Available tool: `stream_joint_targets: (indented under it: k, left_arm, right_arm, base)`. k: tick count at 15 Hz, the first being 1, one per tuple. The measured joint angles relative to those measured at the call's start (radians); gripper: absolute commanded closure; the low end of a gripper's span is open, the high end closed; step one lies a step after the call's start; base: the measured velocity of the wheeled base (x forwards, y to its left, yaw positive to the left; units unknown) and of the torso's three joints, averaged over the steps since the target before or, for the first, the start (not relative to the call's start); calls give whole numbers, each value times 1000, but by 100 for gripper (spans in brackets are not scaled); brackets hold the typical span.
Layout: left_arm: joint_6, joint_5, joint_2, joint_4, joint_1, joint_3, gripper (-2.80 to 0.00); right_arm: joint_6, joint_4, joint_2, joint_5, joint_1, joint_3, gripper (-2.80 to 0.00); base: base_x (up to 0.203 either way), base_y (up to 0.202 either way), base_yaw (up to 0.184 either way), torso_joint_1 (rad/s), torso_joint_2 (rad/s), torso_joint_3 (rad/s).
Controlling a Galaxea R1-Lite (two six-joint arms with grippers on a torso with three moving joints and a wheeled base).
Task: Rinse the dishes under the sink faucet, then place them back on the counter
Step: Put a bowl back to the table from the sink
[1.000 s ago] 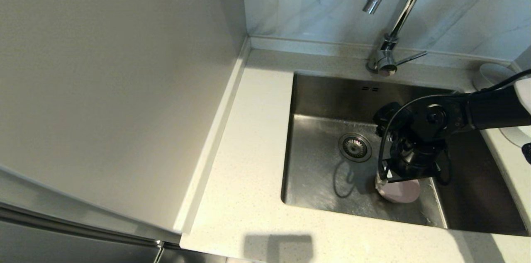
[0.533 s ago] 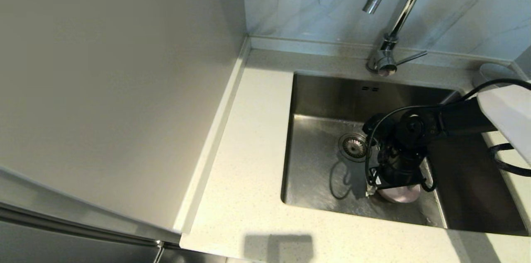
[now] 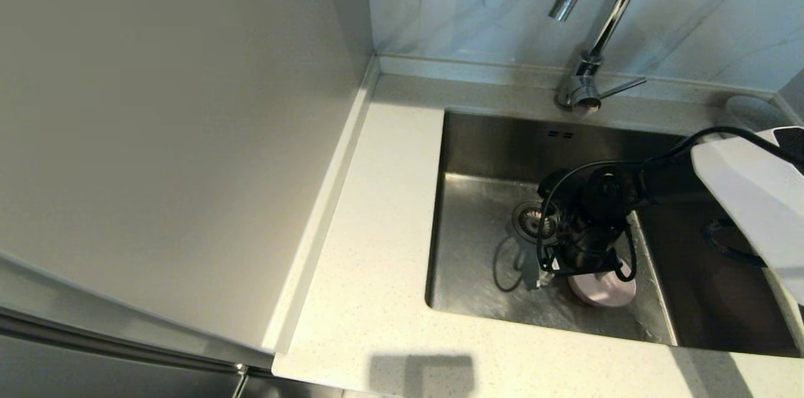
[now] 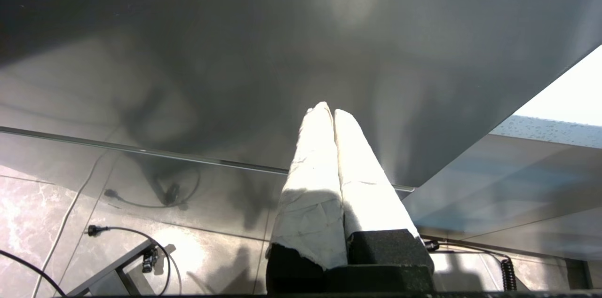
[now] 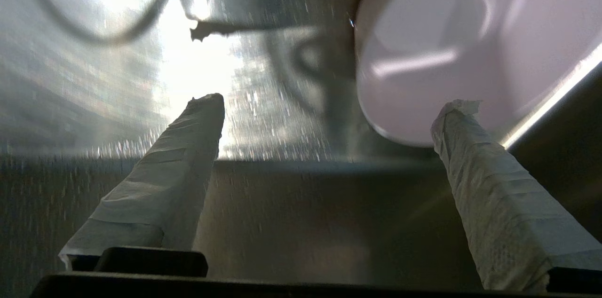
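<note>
our right gripper (image 5: 329, 114) hangs wide open in the sink (image 3: 477, 241), beside the pale pink bowl (image 5: 470, 53). our left gripper (image 4: 329, 112) is parked, fingers pressed together.

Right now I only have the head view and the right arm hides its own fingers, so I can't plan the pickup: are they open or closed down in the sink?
Observer: Open. In the right wrist view the right gripper stands spread wide, holding nothing.
Operator: Where is the pink bowl relative to them?
Observer: The pink bowl lies on the sink floor just beyond one fingertip, not between the two.
Operator: And the left arm? I don't see it.
Observer: The left gripper is shut and empty, parked beside a cabinet front, away from the sink.
</note>
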Motion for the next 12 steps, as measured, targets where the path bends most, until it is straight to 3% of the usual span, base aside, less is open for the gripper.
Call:
stream_joint_targets:
  k: [12]
  left_arm:
    - [0,0,0,0,0,0,0]
  right_arm:
    - [1,-21,160,-66,-46,-170,-280]
  base:
    - [0,0,0,0,0,0]
